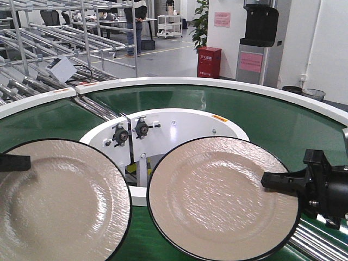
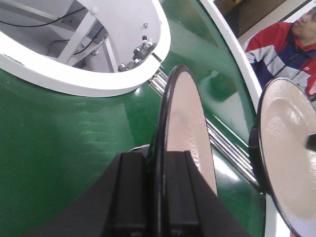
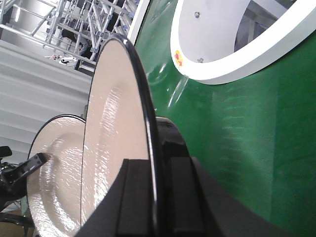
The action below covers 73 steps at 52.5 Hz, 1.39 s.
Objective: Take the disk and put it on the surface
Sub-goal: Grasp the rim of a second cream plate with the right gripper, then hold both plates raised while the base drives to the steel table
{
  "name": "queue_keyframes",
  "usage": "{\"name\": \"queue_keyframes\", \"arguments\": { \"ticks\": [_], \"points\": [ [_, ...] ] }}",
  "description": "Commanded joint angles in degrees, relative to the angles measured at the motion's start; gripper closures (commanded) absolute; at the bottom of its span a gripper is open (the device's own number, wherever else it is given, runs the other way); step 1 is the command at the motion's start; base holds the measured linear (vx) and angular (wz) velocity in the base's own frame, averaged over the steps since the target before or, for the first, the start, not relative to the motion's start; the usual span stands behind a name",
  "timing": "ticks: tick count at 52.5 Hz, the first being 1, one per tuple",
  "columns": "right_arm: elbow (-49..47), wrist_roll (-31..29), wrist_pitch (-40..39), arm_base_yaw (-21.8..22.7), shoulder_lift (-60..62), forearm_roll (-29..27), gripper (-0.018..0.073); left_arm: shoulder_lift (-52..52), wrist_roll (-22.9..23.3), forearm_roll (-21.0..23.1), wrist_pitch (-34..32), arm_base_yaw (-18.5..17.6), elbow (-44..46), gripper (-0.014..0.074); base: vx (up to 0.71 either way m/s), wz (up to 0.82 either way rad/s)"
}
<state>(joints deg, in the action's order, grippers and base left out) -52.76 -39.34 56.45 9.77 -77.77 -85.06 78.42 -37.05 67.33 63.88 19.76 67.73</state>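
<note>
Together over the belt (image 1: pixel 283 119), left gripper (image 1: pixel 23 162) clamps the left disk (image 1: pixel 60 201) by its rim and right gripper (image 1: pixel 269 180) the right disk (image 1: pixel 217 198), apparently to carry each tilted up on edge.

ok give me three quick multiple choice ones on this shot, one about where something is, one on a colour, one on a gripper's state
1. In the front view, where does the right gripper grip the right disk?
A) its right edge
B) its left edge
C) its far edge

2. What colour are the rims of the two disks?
A) white
B) black
C) red

3. The left gripper is:
A) open with nothing in it
B) shut on the left disk
C) out of every view

Answers:
1 A, the gripper reaches in from the right and sits on that edge.
2 B, a black line rings each beige face.
3 B, the left wrist view shows its jaws pressed on either side of the disk's rim.
</note>
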Motion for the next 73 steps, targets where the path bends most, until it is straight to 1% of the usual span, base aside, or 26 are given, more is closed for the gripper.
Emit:
{"name": "queue_keyframes", "arguments": {
  "ticks": [1,49,73],
  "points": [
    [-2.2,0.4,2.6,0.2,2.1,-6.8,0.0568,-2.2,1.3,9.2,0.3,-0.4,1.9,0.0604,0.0,0.0],
    [-2.2,0.4,2.6,0.2,2.1,-6.8,0.0568,-2.2,1.3,9.3,0.7,-0.4,1.9,0.0604,0.0,-0.01],
    [-2.2,0.4,2.1,0.2,2.1,-6.8,0.0568,-2.2,1.3,9.3,0.7,-0.4,1.9,0.0604,-0.09,-0.33]
  ]
}}
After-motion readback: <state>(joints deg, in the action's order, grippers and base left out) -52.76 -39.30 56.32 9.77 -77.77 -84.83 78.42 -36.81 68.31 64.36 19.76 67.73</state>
